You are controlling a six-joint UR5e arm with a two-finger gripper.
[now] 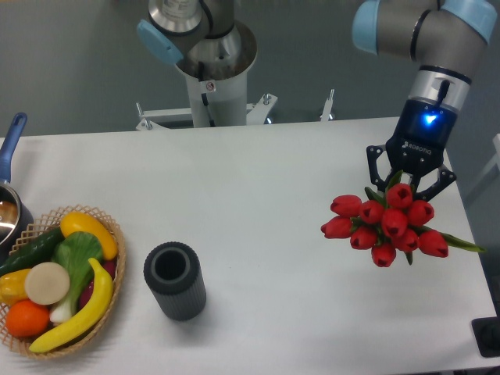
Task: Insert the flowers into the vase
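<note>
The flowers, a tight bunch of red tulip buds with green leaves, hang at the right side of the table with the buds facing the camera. My gripper is right behind and above the bunch, its dark fingers closed around the stems, which the buds mostly hide. The vase, a dark grey ribbed cylinder with a thick rim, stands upright and open-mouthed near the front left-centre of the table, far to the left of the gripper.
A round wicker basket of fruit and vegetables sits at the front left, close to the vase. A blue-handled metal pot is at the left edge. The arm's base column rises behind the table's far edge.
</note>
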